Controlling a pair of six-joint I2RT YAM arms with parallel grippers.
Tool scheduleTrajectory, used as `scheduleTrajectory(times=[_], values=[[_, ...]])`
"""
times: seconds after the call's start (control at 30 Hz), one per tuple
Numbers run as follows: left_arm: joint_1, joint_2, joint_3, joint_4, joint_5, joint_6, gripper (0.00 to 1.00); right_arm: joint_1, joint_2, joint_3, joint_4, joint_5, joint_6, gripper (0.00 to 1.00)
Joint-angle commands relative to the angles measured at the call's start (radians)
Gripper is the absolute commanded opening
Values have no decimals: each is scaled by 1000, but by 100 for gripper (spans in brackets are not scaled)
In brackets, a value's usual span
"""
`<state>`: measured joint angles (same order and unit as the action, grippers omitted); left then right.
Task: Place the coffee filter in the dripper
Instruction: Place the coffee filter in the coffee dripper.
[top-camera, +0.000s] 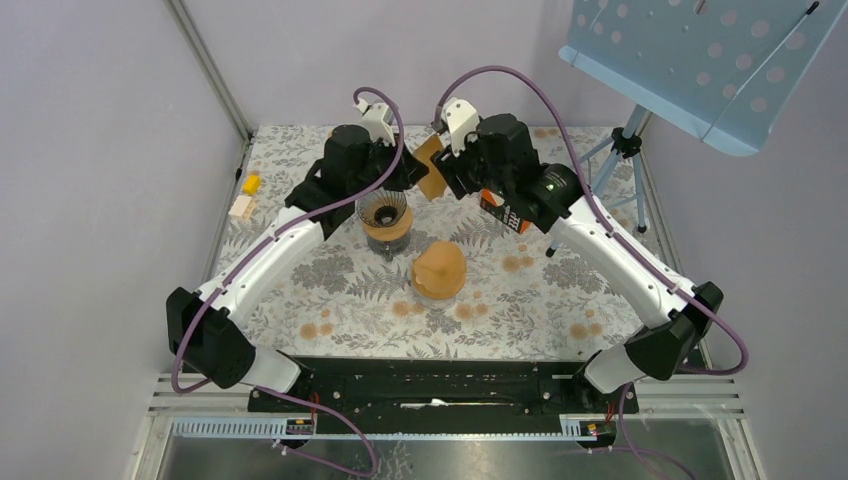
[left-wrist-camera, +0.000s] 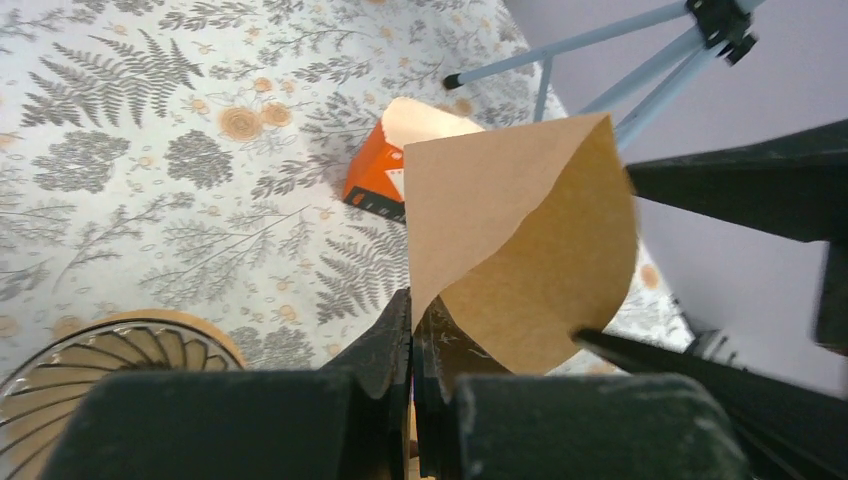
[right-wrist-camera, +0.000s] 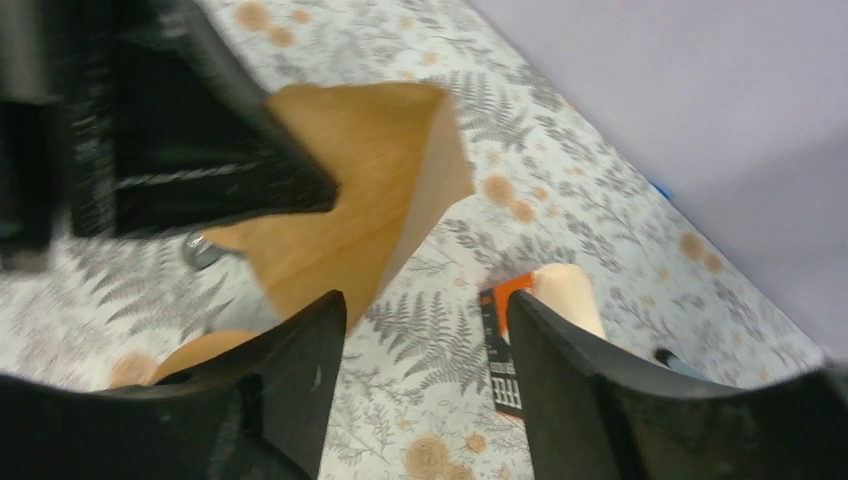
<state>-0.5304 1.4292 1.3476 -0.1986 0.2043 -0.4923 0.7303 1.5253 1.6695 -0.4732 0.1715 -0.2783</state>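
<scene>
The coffee filter (left-wrist-camera: 520, 250), a brown paper cone, is held up in the air above the far middle of the table (top-camera: 300, 290), between the two arms and clear of the fern-patterned cloth. The left claw (left-wrist-camera: 412, 310) is pressed together on the filter's side edge, pinching the paper about midway along it, so that the cone fans out up and away from the fingers with its mouth partly open along one side. The right claw (right-wrist-camera: 425, 350) faces it from the other side with its fingers spread wide. The filter's free edge reaches to the gap between them, but whether either finger touches the paper I cannot tell. The dripper (top-camera: 385, 215), a ribbed glass funnel on a wooden collar, stands upright on the table just beside and below the left claw, on the near side of it, and the filter is not in it. A tan cone (top-camera: 438, 270) sits on the table a little nearer the arm bases, to the right of the dripper and apart from it. An orange box (left-wrist-camera: 375, 185) lies on the cloth under the right arm, with the legs of a tripod (left-wrist-camera: 600, 50) on the table's right side
</scene>
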Motion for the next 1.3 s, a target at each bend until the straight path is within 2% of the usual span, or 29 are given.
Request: scheduleTrajectory(times=[0.0,0.13,0.3,0.53,0.7,0.9,1.03,1.27], values=[[21,-45,27,-70,-1,230,0,-3,-84,-30,-20,-273,-30,71],[78,-37,88,-232,109,446,0,-11,-122,-42,-46,-413,-45,77],[173,-5,187,-479,190,731,0,-47,-158,-74,-47,-541,-41,80],[205,52,301,-819,153,1169,3,-88,-184,-129,-28,-563,-36,80],[206,144,388,-990,137,1402,5,-120,-192,-164,-4,-588,-19,80],[195,261,532,-1077,113,1521,7,-163,-207,-208,21,-618,7,80],[172,327,573,-1110,80,1571,9,-185,-218,-236,33,-626,14,80],[146,393,599,-1083,46,1539,17,-202,-227,-264,53,-629,28,80]])
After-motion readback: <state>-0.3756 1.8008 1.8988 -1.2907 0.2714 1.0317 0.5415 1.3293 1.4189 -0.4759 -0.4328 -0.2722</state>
